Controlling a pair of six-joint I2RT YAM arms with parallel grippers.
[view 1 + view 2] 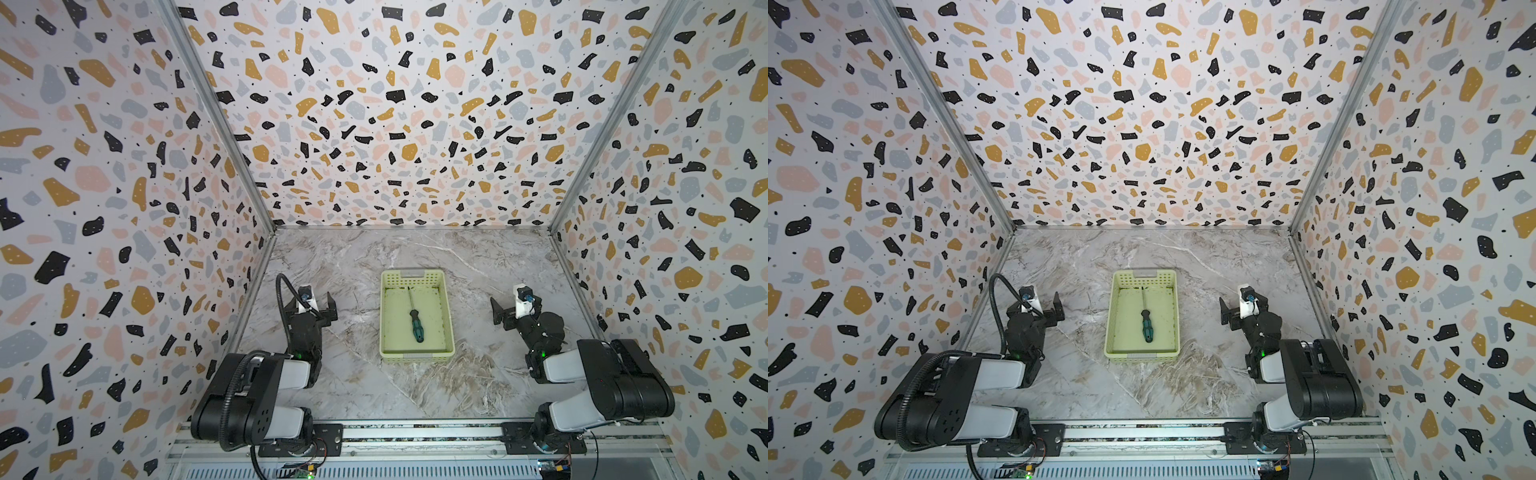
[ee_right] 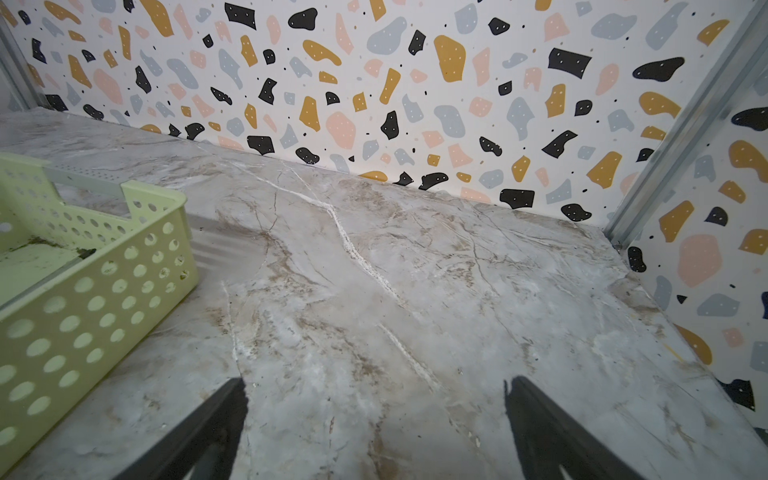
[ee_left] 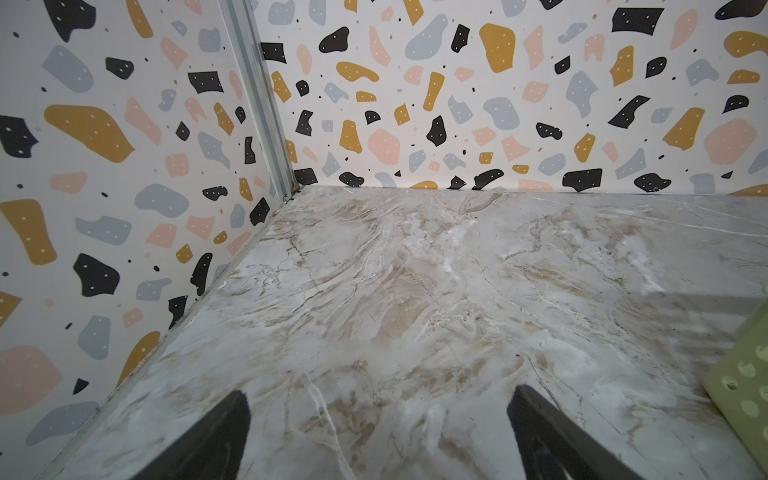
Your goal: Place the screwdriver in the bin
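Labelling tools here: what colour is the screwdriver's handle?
The screwdriver handle is dark green and black, clearest in a top view.

The left arm (image 1: 253,386) sits folded low at the lower left of both top views, elbow drawn back, wrist reaching up the frame. Its left gripper (image 1: 316,309) stands with jaws spread wide, empty. The right arm (image 1: 602,374) mirrors this at the lower right. The right gripper (image 1: 514,311) is likewise wide apart and empty, its dark fingers (image 2: 216,432) at the bottom of the wrist view.
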